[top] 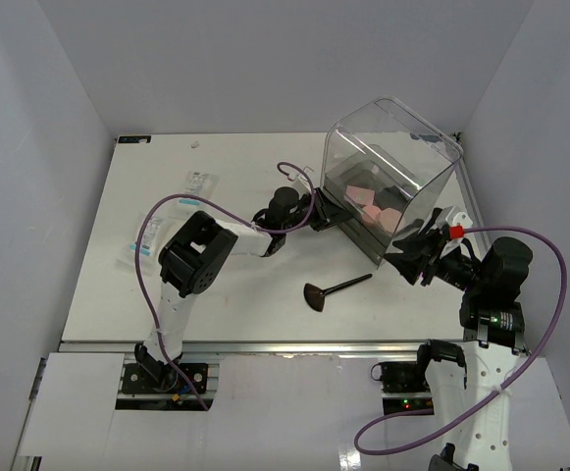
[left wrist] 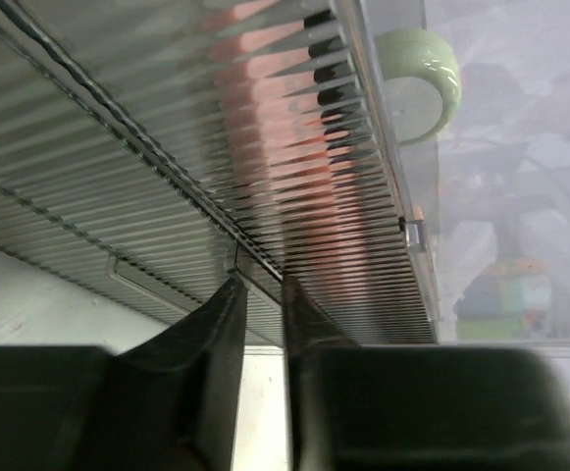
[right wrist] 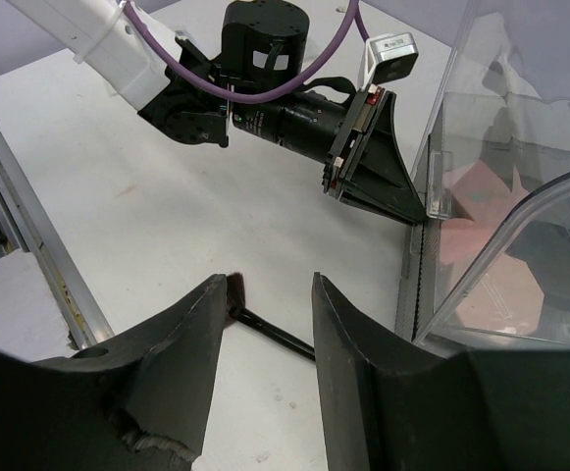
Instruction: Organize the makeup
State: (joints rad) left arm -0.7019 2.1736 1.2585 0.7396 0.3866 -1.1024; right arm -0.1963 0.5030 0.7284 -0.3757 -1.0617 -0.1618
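A black fan-shaped brush (top: pixel 334 290) lies on the white table in front of the clear box (top: pixel 392 147). Pink sponge blocks (top: pixel 368 201) sit inside the box; they also show in the right wrist view (right wrist: pixel 471 191). A grey-green compact (left wrist: pixel 417 83) shows through the box wall. Two white printed packets (top: pixel 198 183) (top: pixel 139 240) lie at the left. My left gripper (top: pixel 321 213) is at the box's ribbed drawer front, its jaws pinched on the small clear drawer handle (left wrist: pixel 257 273). My right gripper (right wrist: pixel 270 280) is open above the brush's handle (right wrist: pixel 280 339), by the box's front right corner.
The clear box with drawer stands at the back right, near the right wall. The left arm (right wrist: pixel 265 108) stretches across the table middle toward the drawer. The table's near edge rail (right wrist: pixel 20 235) runs at the left of the right wrist view.
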